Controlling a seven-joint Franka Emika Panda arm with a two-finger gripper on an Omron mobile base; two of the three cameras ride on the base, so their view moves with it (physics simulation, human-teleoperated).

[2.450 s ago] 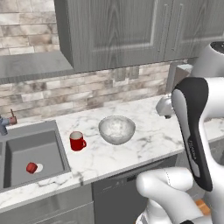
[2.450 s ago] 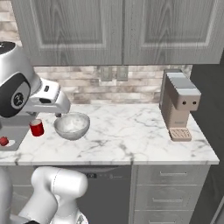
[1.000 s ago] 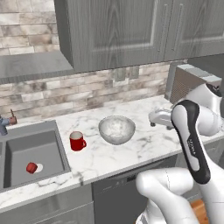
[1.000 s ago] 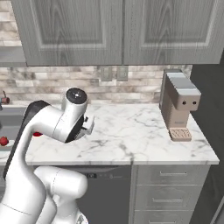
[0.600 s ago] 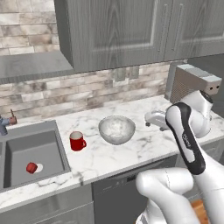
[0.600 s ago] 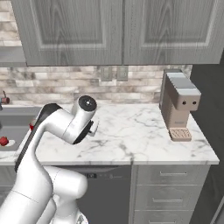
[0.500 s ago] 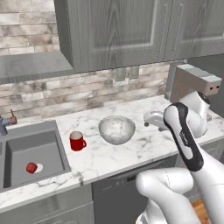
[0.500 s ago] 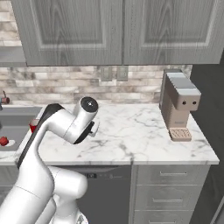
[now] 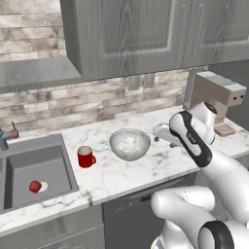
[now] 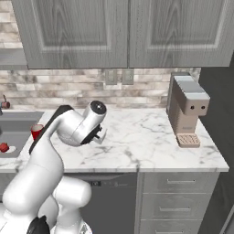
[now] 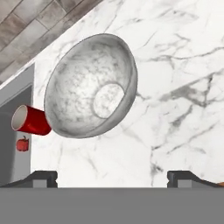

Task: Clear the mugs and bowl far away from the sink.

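The pale speckled bowl point(image 9: 130, 144) point(image 11: 89, 85) sits on the marble counter, right of the sink point(image 9: 63, 160) point(image 10: 13, 125). A bright red mug point(image 9: 86, 156) point(image 10: 36, 131) point(image 11: 30, 121) stands between bowl and sink. A small red object point(image 9: 35, 186) point(image 11: 22, 143) lies in the sink basin; it is not a mug. My gripper point(image 9: 156, 132) point(image 11: 112, 178) hovers just right of the bowl and looks at it, open, its fingertips point(image 11: 41, 177) wide apart with nothing between them.
A slim tap point(image 9: 7, 137) point(image 10: 4, 104) with a red lever stands behind the sink. A beige coffee machine point(image 9: 214, 99) point(image 10: 186, 107) occupies the counter's right end. Bare marble lies between it and the bowl. Wall cabinets hang above.
The arm has swung down and forward, bringing the hand from high up to close beside the bowl. The jaws stayed open. Bowl and mug have not moved.
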